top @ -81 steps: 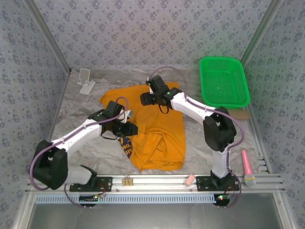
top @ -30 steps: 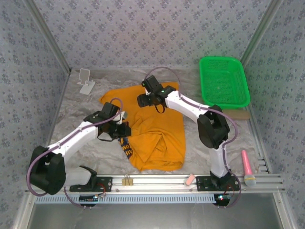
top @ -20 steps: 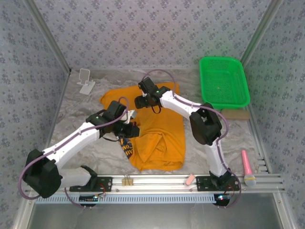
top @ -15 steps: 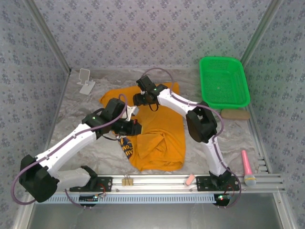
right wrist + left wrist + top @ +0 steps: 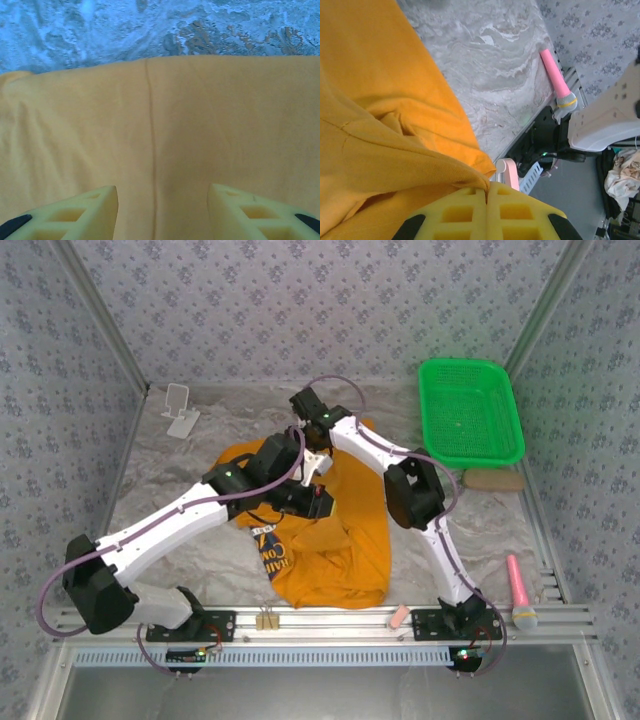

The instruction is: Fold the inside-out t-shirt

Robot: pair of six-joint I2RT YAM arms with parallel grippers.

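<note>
The left arm has swung toward frame centre, lifting a fold of the t-shirt [image 5: 355, 540] off the bench [image 5: 170, 490]. The left fingers [image 5: 460, 215] are clamped together on its edge; the right fingers [image 5: 75, 212] stand apart over the cloth.

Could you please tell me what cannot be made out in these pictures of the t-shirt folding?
- Top view: the print on the t-shirt is partly folded under and too small to read.
- Left wrist view: the left gripper, shut on a fold, is cut off by the bottom edge.
- Right wrist view: whether the open right gripper touches the cloth is unclear.
</note>
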